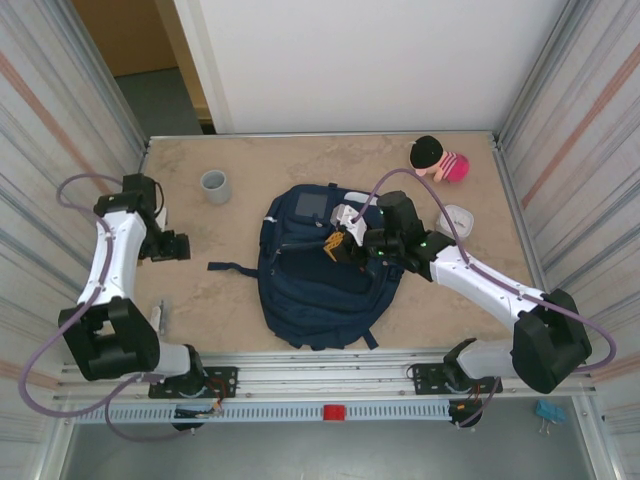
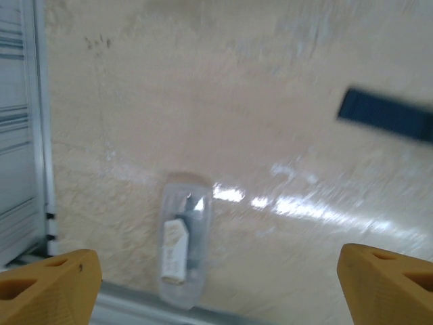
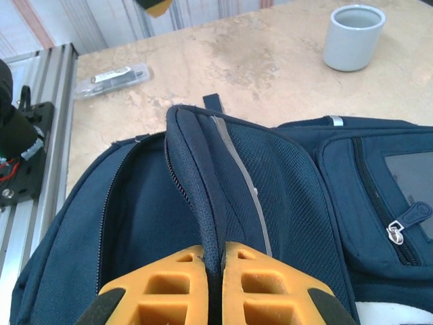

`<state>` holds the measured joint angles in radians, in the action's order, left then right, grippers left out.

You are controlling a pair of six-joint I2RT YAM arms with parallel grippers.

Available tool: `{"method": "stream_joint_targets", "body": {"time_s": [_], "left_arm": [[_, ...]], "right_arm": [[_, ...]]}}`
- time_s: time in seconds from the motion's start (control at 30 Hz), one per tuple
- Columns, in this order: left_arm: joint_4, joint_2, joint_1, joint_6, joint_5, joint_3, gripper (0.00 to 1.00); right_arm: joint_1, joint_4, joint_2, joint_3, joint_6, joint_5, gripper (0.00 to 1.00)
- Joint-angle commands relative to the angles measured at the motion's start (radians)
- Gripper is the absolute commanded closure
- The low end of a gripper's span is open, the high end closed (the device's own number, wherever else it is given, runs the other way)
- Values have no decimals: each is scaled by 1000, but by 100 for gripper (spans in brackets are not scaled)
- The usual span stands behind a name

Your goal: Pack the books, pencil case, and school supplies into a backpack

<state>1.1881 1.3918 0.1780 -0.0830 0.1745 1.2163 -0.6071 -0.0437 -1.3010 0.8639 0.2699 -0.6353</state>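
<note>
My right jaws are closed tight on the rim (image 3: 196, 183) of the backpack (image 3: 298, 169). The fabric edge with its zipper stands pinched between my two pads (image 3: 162, 291) and raised from the body of the bag. I judge the reason is to hold the main compartment open like a mouth, so that something can go in. Inside I see only dark lining; what it contains I cannot tell. The front pocket (image 3: 385, 183) looks zipped shut.

My left jaws are wide open and hold nothing. They hang beyond the pencil case (image 2: 183, 247) — a small flat pale case at the near left edge of the table (image 2: 237, 88), well apart from the backpack. Inside it are a white piece and a dark one. I think it is the next thing to take. The grey cup (image 3: 352, 37) stands upright beyond the backpack and looks empty.
</note>
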Motion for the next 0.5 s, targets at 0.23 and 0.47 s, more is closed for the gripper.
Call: {"method": "stream_joint_targets", "body": {"time_s": [0.23,0.47], "left_arm": [[27,-127,43,-366,134,-308,1],[-12,40,120,-335,115,-293,1]], "right_arm": [[61,44,36,-5,32,-117,100],[62,59,27,-3,35,-154,100]]}}
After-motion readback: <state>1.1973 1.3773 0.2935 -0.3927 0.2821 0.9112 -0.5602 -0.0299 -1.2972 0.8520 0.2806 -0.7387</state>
